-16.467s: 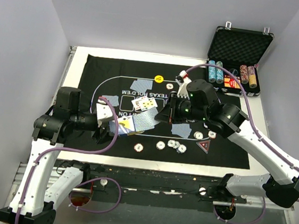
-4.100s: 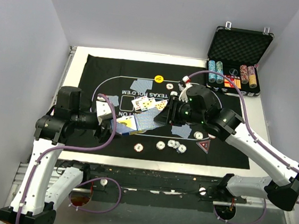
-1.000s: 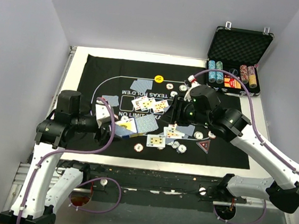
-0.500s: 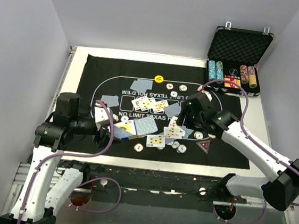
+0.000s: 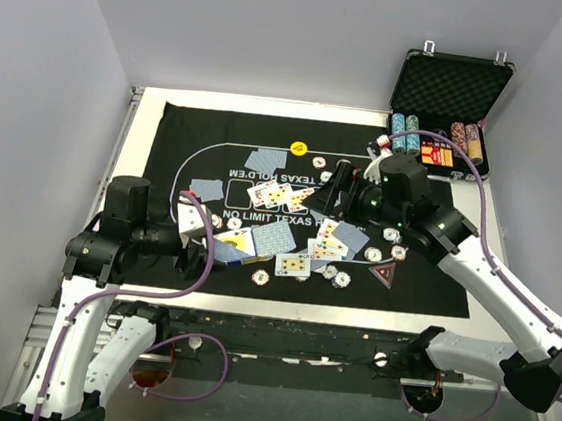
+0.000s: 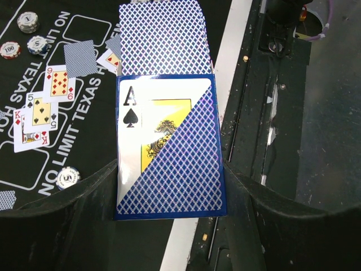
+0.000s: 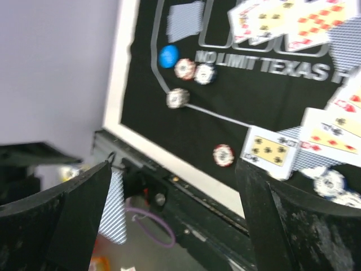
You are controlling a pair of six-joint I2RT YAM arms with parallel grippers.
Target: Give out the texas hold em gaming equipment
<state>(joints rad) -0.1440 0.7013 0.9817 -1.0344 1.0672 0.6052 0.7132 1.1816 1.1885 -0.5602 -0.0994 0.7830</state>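
Observation:
My left gripper (image 6: 169, 172) is shut on a blue card box printed with an ace of spades (image 6: 169, 147), and blue-backed cards (image 6: 163, 36) stick out of its top. From above, that box (image 5: 230, 239) hangs over the black mat's near left. My right gripper (image 5: 340, 189) hovers open and holds nothing above the mat's centre, its fingers (image 7: 79, 203) spread wide. Face-up cards (image 5: 330, 238) and a six of clubs (image 7: 271, 149) lie below it. Striped chips (image 5: 340, 278), a yellow button (image 5: 297, 149), a blue button (image 7: 168, 55) and a red triangular marker (image 5: 383, 273) rest on the mat.
The black felt mat (image 5: 424, 286) covers the white table. An open metal case (image 5: 449, 92) with chip stacks stands at the far right. More face-up cards (image 5: 279, 194) and blue-backed cards (image 5: 264, 161) lie mid-mat. The table's front rail (image 7: 192, 209) is beyond the mat's near edge.
My right gripper has opened wide and moved up and to the left, above the face-up cards on the mat. The left arm still holds the card box, barely moved.

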